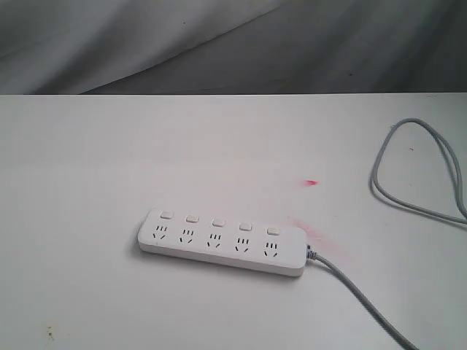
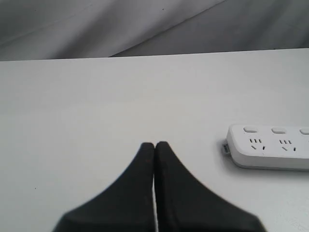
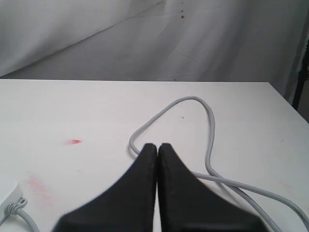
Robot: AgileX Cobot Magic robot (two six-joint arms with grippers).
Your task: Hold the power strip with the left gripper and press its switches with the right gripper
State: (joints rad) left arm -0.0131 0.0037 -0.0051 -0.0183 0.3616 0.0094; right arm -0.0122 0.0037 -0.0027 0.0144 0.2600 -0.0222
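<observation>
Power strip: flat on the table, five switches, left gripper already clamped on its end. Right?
No. The left wrist view shows the left gripper shut on nothing, apart from the power strip. The strip does lie flat on the table with five switches.

The power strip [image 1: 222, 244] lies flat on the table [image 1: 109, 160], just front of centre; switches [image 1: 218, 222] line its far edge, cord [image 1: 350, 288] leaves its right end and loops over on the right.
</observation>
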